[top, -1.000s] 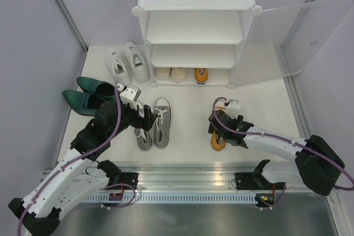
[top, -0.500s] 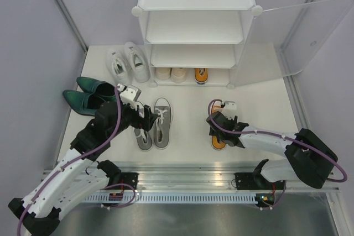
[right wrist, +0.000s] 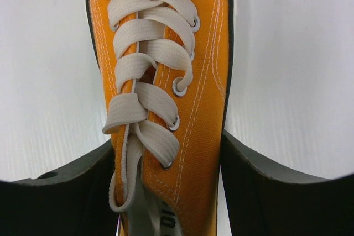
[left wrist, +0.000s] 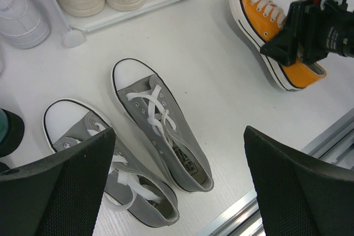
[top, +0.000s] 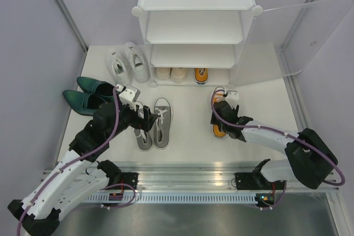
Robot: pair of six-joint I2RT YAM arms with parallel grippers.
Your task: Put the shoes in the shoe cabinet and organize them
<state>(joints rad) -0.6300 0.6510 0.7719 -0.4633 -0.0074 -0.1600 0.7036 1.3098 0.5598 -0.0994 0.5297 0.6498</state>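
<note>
Item 1. Cabinet (top: pixel 196 26): standing at the far side of the desk (top: pixel 188 109), its frosted door (top: pixel 287 37) hanging open to the right. The two upper shelves are showing nothing.

Item 2. Bottom shelf: the cream pair (top: pixel 170 73) is sitting at the left, with a second orange shoe (top: pixel 202 74) lying just beside it on the right.

Item 3. White sneakers (top: pixel 128 62): lying side by side on the desk, just left of the cabinet.

Item 4. Green shoes (top: pixel 88 93): lying at the desk's left edge, near the white sneakers, with their pointed toes facing left.

Item 5. Grey pair (left wrist: pixel 160 131): lying together at the near middle of the desk, toes pointing toward the cabinet.

Item 6. Left gripper (top: pixel 142 121): hovering over the grey pair, with its fingers (left wrist: pixel 61 192) spreading fully wide and gripping nothing.

Item 7. Orange shoe (right wrist: pixel 204 81): lying in front of the cabinet's right side, well apart from the grey pair, white toe pointing toward the shelf.

Item 8. Right gripper (right wrist: pixel 166 147): straddling the orange shoe behind the laces. Its fingers (right wrist: pixel 260 192) are pressing against both canvas sides and clamping it. Whether the sole is touching the desk cannot be told.
</note>
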